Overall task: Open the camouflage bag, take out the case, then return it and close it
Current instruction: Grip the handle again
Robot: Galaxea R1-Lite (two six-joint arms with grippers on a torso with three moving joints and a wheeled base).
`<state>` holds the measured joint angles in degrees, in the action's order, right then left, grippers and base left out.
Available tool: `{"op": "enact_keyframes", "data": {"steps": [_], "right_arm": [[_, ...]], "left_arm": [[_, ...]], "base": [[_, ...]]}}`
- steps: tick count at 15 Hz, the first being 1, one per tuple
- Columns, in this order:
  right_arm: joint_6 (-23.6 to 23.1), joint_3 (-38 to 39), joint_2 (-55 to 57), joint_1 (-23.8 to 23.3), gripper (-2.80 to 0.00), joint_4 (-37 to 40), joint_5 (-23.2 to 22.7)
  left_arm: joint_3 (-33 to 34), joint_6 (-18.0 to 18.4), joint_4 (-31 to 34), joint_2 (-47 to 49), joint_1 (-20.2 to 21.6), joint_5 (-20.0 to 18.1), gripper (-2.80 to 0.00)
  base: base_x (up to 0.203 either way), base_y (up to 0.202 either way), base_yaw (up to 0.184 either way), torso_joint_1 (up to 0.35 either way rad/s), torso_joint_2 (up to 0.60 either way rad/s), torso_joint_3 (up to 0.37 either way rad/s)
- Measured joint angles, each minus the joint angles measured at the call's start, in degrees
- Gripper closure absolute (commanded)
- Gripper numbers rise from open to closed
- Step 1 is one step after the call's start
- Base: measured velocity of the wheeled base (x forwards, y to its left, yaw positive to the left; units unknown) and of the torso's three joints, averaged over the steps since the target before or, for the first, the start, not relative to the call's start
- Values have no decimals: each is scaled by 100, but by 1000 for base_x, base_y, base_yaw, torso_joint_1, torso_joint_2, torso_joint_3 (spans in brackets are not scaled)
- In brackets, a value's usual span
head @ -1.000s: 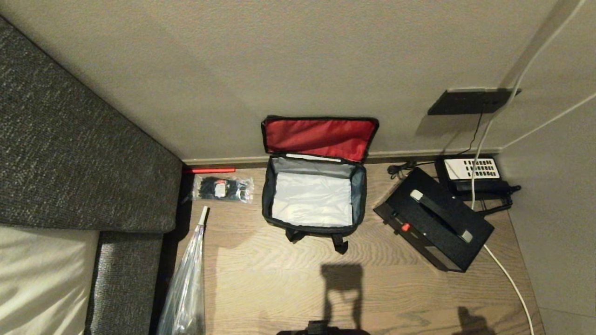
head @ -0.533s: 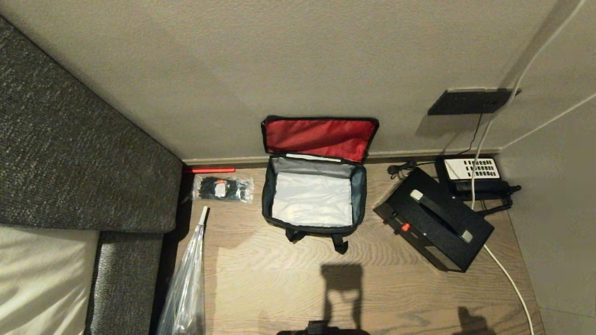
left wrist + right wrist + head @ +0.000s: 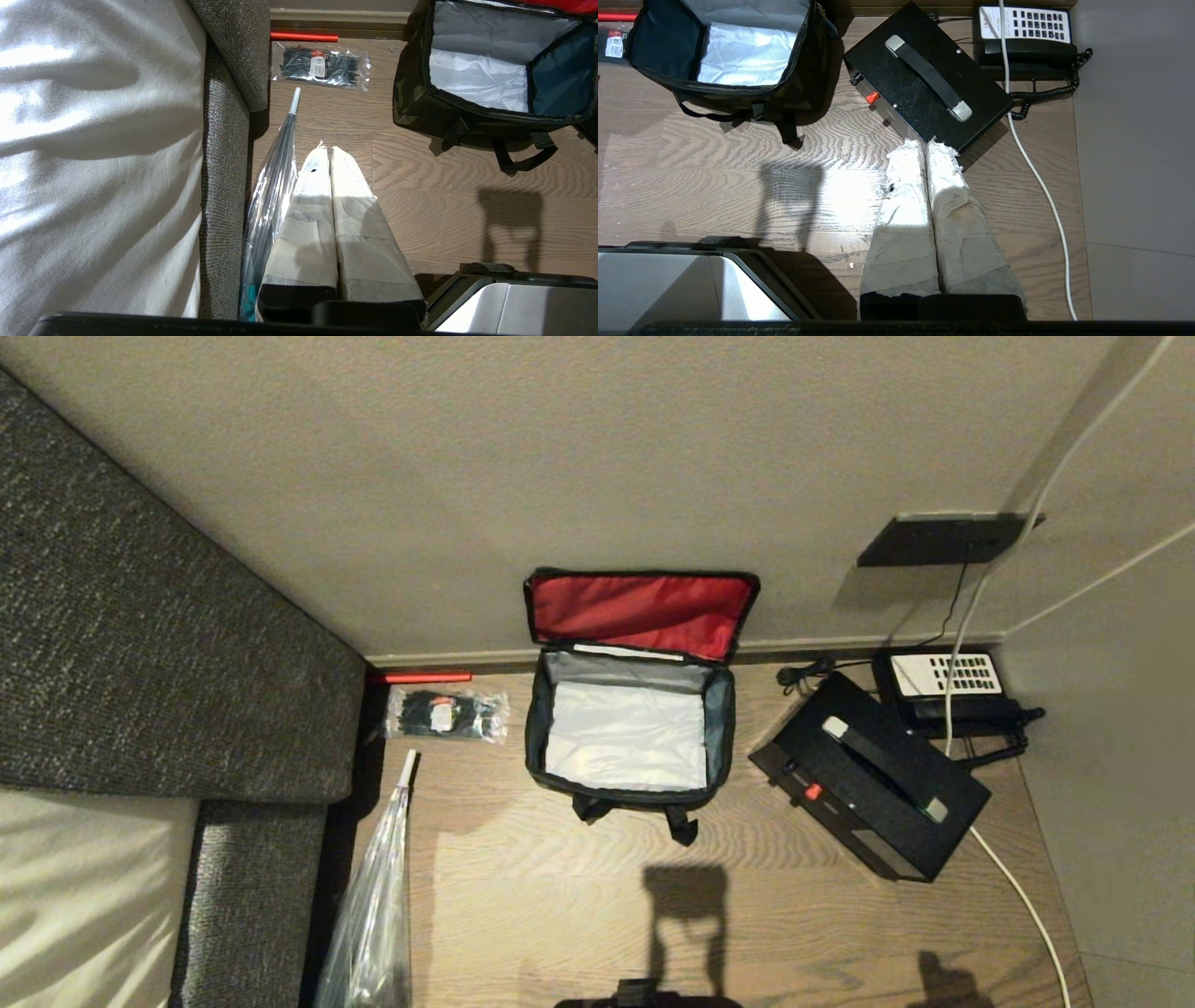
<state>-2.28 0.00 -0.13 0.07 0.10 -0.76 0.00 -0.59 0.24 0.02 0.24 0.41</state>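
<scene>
The camouflage bag [image 3: 627, 798] stands open on the wood floor against the wall, its red-lined lid leaning back and its grey-white inside empty; it also shows as the bag [image 3: 420, 105] and the bag [image 3: 784, 100]. The black case [image 3: 868, 775] lies flat on the floor to the bag's right, handle up, red latch toward the bag; in the right wrist view the case [image 3: 920, 93] is just beyond my fingertips. My left gripper [image 3: 327, 149] is shut and empty, hanging above the floor beside the sofa. My right gripper [image 3: 924, 143] is shut and empty, short of the case's near corner.
A grey sofa [image 3: 140, 644] with a white cushion fills the left. A clear-wrapped umbrella [image 3: 373, 896] and a packet of black cable ties [image 3: 446, 714] lie beside it. A black telephone [image 3: 948, 686] sits behind the case, with a white cable [image 3: 1018, 887] running along the right wall.
</scene>
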Motion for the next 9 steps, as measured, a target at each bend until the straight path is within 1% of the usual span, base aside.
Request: {"op": "enact_keyframes", "data": {"steps": [9], "right_arm": [[2, 0, 2, 0, 0, 0, 2]], "left_arm": [[0, 2, 0, 0, 0, 0, 0]], "base": [[0, 0, 0, 0, 0, 0]]}}
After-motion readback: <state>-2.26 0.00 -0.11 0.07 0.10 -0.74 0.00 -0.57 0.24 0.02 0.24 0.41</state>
